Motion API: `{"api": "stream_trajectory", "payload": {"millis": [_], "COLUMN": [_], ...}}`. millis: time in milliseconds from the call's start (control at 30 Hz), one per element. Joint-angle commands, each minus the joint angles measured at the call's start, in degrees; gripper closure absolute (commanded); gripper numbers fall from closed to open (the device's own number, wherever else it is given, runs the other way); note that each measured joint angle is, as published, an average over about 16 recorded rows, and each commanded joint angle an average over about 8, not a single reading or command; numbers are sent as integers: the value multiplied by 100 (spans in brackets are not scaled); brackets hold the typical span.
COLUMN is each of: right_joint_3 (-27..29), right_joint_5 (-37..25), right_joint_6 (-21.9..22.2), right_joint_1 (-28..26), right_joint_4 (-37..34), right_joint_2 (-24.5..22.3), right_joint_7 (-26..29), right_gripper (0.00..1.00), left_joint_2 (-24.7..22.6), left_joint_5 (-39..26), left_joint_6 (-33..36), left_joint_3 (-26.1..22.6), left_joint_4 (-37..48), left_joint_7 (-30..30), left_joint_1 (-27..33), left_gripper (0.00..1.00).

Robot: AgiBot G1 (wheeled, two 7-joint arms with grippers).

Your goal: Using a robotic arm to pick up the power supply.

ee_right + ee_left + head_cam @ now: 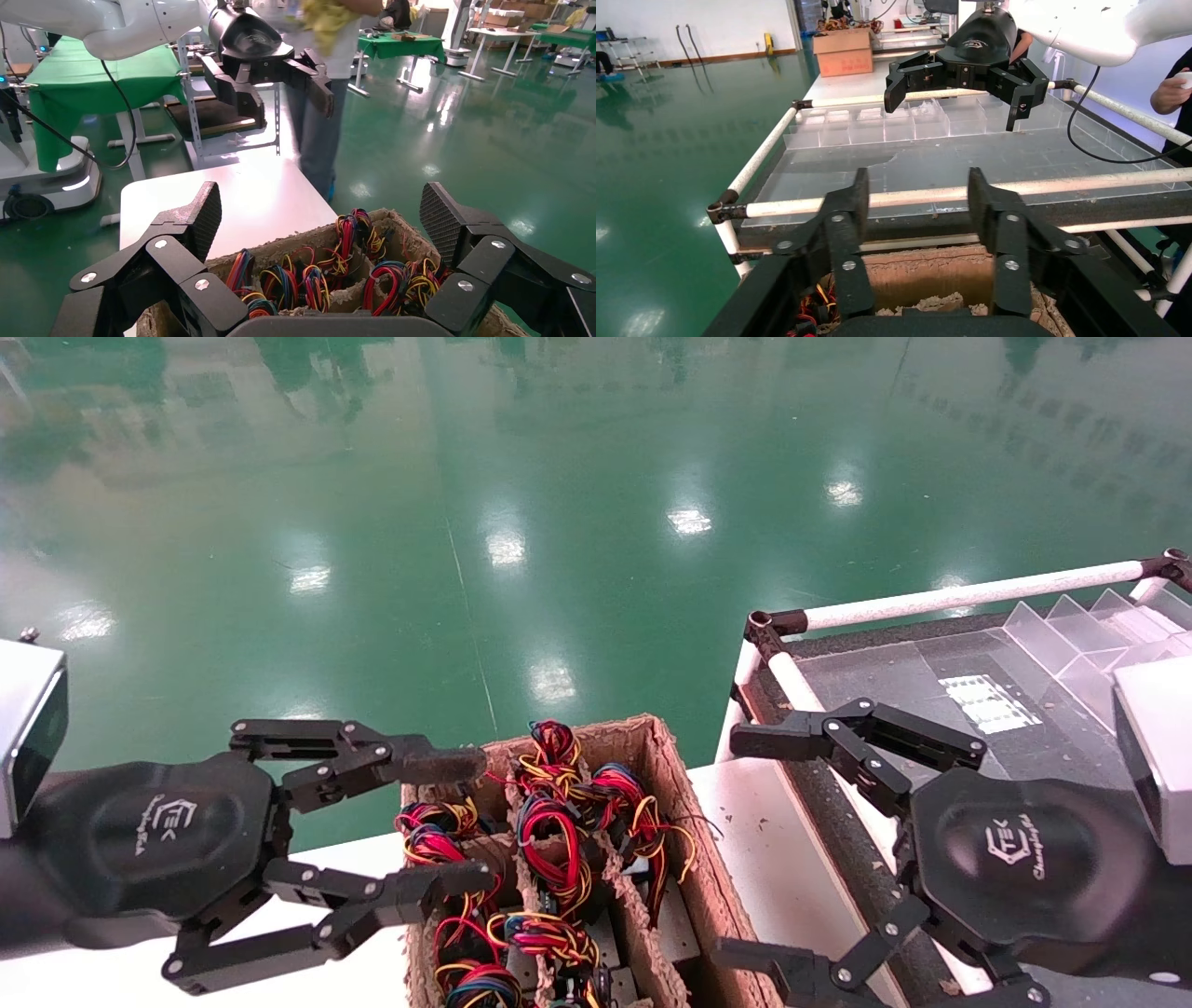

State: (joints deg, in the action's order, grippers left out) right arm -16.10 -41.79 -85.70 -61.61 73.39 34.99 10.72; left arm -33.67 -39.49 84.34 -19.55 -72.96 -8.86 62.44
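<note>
A worn cardboard box [672, 803] with dividers holds several power supply units. Mostly their red, yellow and black wire bundles [551, 822] show; a bit of grey metal [672, 926] shows in the right compartment. My left gripper [456, 822] is open, hovering over the box's left side with nothing between its fingers. My right gripper [750, 850] is open too, just right of the box and above the table. In the right wrist view, the wire bundles [330, 270] lie beyond my right gripper [323, 225]. In the left wrist view, my left gripper [916, 210] frames the box wall [926, 270].
The box stands on a white table [773, 859]. To its right is a rack of white pipes [968, 593] carrying a clear divided acrylic tray [1071, 635]. Green floor lies beyond. A person [320, 119] stands past the table's far end.
</note>
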Motion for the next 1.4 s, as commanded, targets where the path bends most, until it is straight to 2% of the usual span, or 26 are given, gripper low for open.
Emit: {"api": "stream_trajectory", "payload": {"millis": [33,633,667,900,933,1400], "right_joint_3": [0,0,0,0,0,0], "right_joint_5": [0,0,0,0,0,0], "right_joint_6": [0,0,0,0,0,0], "right_joint_1": [0,0,0,0,0,0], "right_joint_4": [0,0,0,0,0,0], "right_joint_2": [0,0,0,0,0,0], "right_joint_7": [0,0,0,0,0,0], "right_gripper": [0,0,0,0,0,0], "left_joint_2": [0,0,0,0,0,0], "left_joint_5": [0,0,0,0,0,0], "left_joint_6": [0,0,0,0,0,0], "left_joint_3": [0,0,0,0,0,0], "left_joint_4": [0,0,0,0,0,0], "left_joint_7": [0,0,0,0,0,0], "left_joint_1": [0,0,0,0,0,0], "left_gripper": [100,100,94,7,0,0]}}
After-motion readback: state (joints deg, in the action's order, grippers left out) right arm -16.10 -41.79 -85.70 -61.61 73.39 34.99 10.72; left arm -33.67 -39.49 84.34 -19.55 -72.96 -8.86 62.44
